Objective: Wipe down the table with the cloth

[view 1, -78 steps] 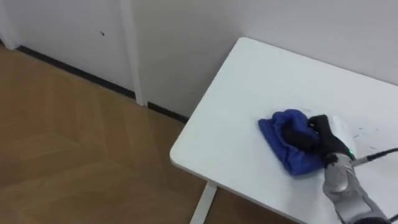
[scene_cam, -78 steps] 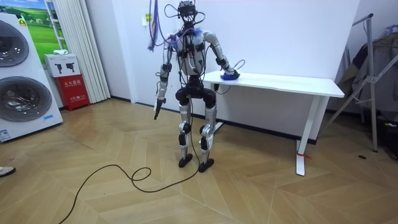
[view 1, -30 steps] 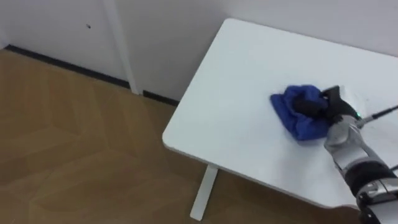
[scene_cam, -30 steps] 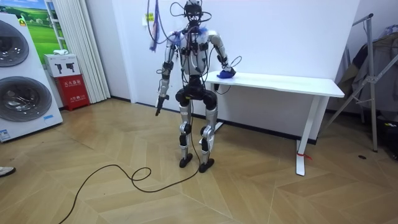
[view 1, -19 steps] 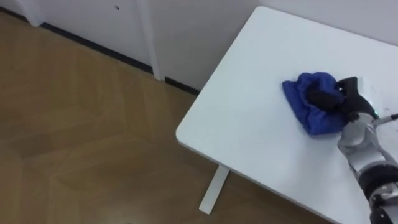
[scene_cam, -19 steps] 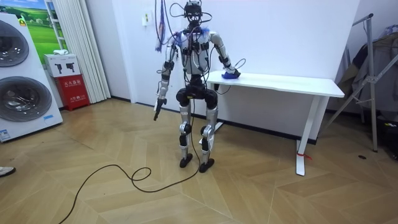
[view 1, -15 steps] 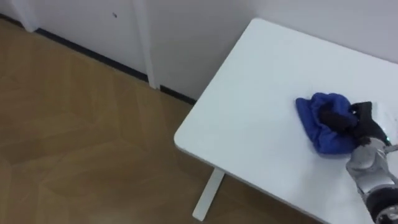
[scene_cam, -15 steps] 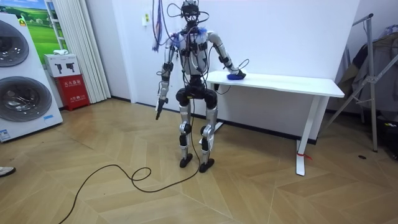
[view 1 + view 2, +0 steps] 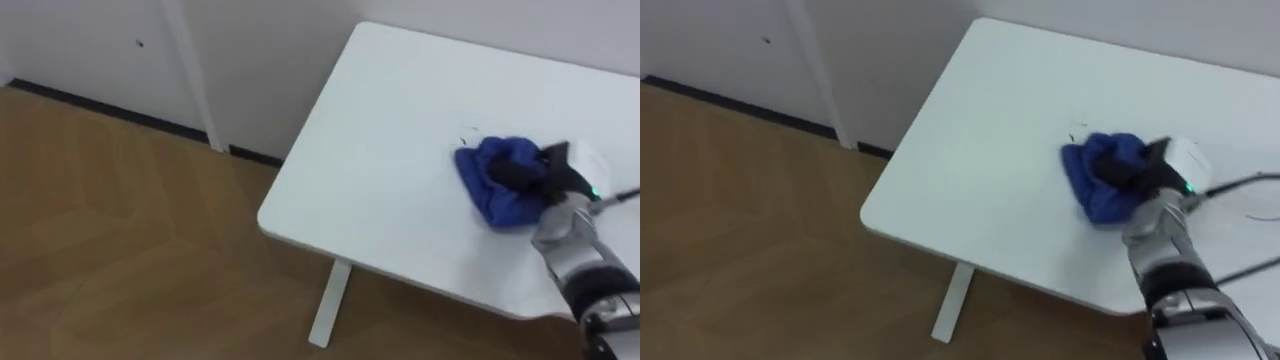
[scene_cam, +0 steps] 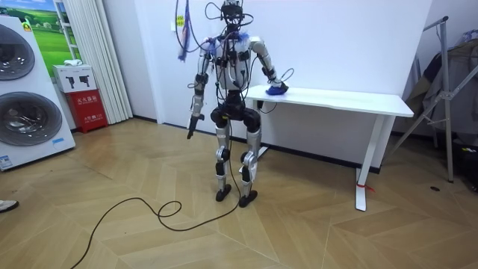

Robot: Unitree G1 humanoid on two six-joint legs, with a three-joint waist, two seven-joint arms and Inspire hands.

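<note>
A bunched blue cloth (image 9: 497,188) lies on the white table (image 9: 390,150) near its left end, also seen in the right eye view (image 9: 1092,178). My right hand (image 9: 553,172) rests on the cloth's right side with its dark fingers curled into the folds (image 9: 1140,168). Small dark marks (image 9: 464,131) speckle the tabletop just beyond the cloth. In the room view I stand at the table's end facing the wall, right arm stretched to the cloth (image 10: 278,89). My left hand (image 10: 190,132) hangs beside my hip.
The table's rounded corner (image 9: 268,222) and its white leg (image 9: 328,300) stand over wooden floor, close to the wall. A washing machine (image 10: 26,97) and a red box (image 10: 88,100) are at the room view's left, a metal rack (image 10: 447,97) at its right.
My right hand has slid the cloth back and forth on the tabletop, last a little back toward the table's end. The head camera has shifted; my left arm still hangs.
</note>
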